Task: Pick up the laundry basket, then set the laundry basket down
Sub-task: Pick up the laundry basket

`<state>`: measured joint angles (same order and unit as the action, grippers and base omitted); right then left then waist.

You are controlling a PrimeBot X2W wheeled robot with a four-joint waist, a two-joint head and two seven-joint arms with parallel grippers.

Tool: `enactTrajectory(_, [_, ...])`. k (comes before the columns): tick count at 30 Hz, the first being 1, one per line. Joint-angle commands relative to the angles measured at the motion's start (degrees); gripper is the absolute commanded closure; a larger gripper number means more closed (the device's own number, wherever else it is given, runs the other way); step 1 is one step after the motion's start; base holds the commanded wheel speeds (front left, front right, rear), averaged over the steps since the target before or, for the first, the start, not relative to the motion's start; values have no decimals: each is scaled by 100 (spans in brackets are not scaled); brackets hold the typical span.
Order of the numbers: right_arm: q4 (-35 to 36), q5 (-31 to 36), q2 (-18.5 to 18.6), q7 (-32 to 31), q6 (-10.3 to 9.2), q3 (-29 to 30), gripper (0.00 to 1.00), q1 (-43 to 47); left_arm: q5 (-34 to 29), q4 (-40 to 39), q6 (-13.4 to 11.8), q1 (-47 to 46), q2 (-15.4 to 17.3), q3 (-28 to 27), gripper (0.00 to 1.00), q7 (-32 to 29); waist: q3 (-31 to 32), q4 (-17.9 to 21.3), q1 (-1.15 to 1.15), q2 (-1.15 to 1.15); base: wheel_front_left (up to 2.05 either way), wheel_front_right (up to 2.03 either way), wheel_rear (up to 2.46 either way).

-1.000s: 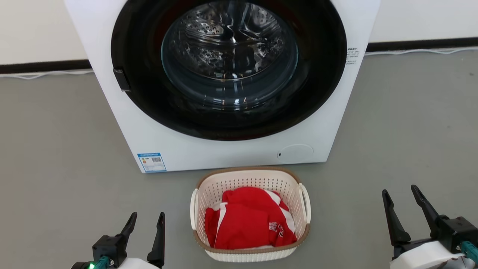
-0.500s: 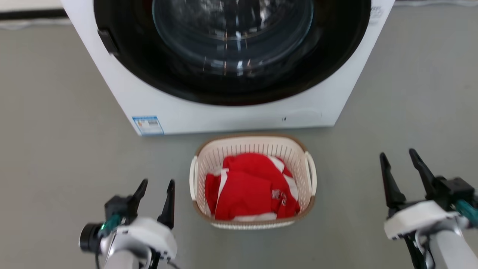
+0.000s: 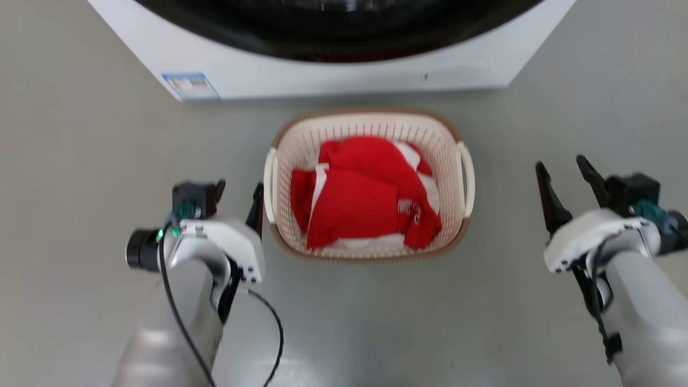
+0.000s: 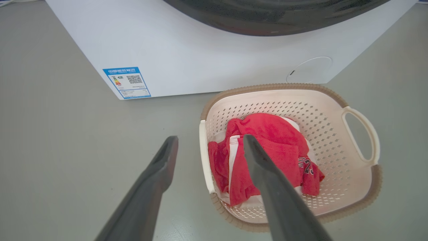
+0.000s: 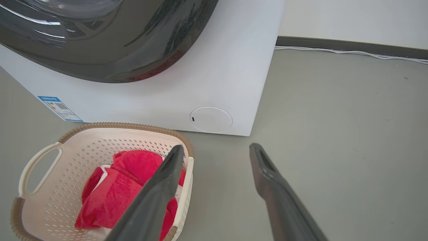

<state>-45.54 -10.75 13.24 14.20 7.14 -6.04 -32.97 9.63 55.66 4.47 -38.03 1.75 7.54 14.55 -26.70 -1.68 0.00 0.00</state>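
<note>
Cream-white perforated plastic with a brown woven-look rim: one laundry basket (image 3: 355, 129), rounded-rectangular, at frame centre on the grey floor (image 3: 80, 161), just below one white washing machine (image 3: 322, 70). Two white side handles (image 3: 466, 180). One red-and-white garment (image 3: 365, 199) inside. Left end effector (image 3: 239, 188), lower left: fingers spread, empty, just beside the basket. Right end effector (image 3: 561, 164), right: spread, empty, apart from it.

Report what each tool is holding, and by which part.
Nothing is held. The left tool and right tool are both open, one on each side of the laundry basket, which sits on the floor.
</note>
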Motion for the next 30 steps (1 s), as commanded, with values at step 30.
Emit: enactTrajectory(30, [-906,-654,-66,79,35,-1296,0,-1678,958,1532,-285,-2260,112,1125,0,-354,-2142,26,0,0,0,0,0])
